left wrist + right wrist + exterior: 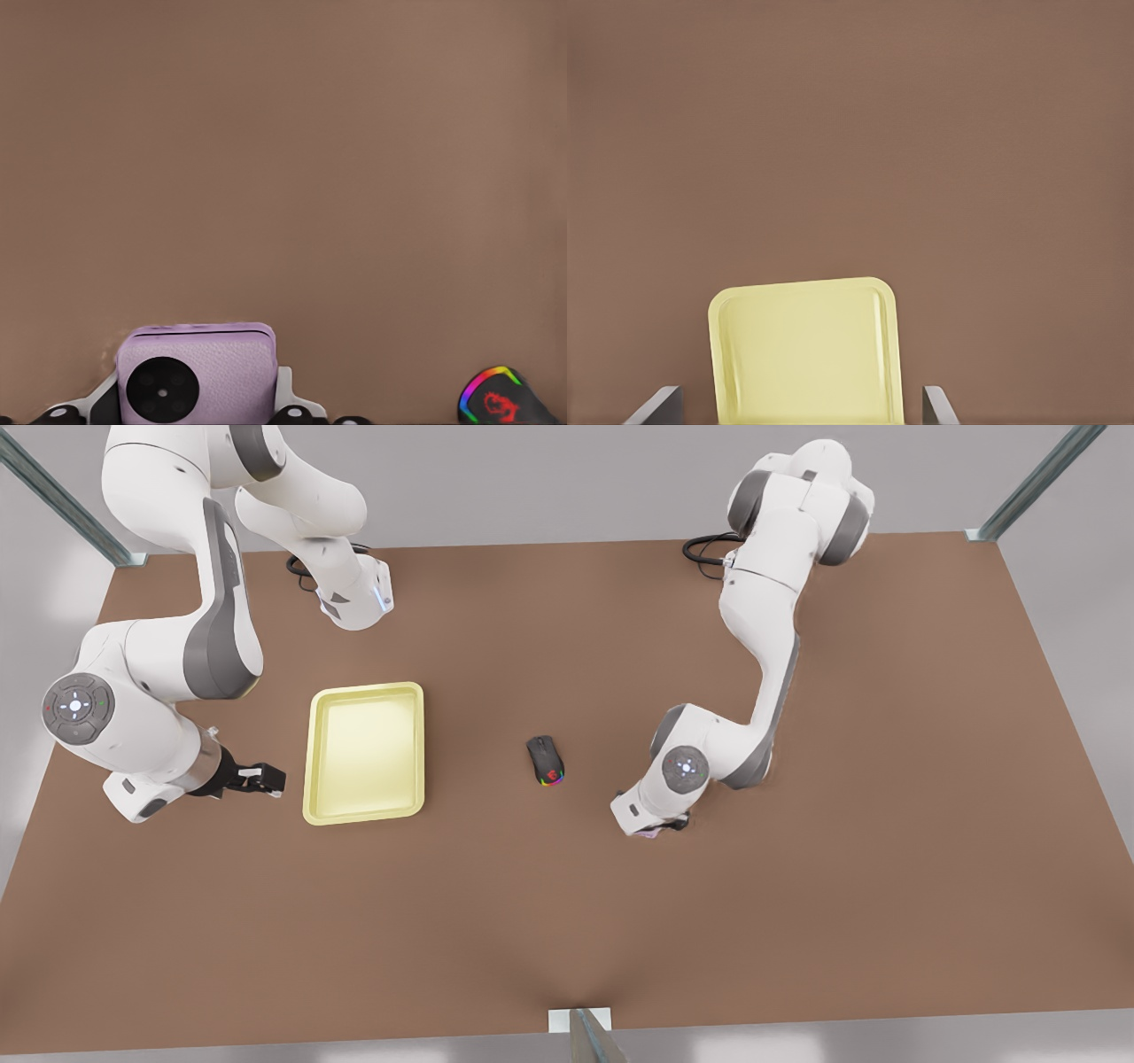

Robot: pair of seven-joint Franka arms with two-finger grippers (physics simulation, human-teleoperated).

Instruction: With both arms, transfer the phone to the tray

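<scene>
The lilac phone (213,354) is held up off the brown table with one black camera circle showing. My left gripper (195,394) is shut on it, a finger (283,390) pressed against each side. In the front view this is the arm on the right, its gripper (660,828) low over the table with a pink sliver of the phone (648,835) under the hand. The pale yellow tray (365,688) lies at the front view's left and holds nothing. My right gripper (261,779) hovers open just left of it, pointing at the tray (802,285), fingers (939,407) wide apart.
A black mouse with rainbow lights (546,760) lies between the tray and the phone, close beside the left gripper's path (500,403). Black cables (704,549) coil at the arm bases. Metal frame posts (585,1036) stand at the table's edges.
</scene>
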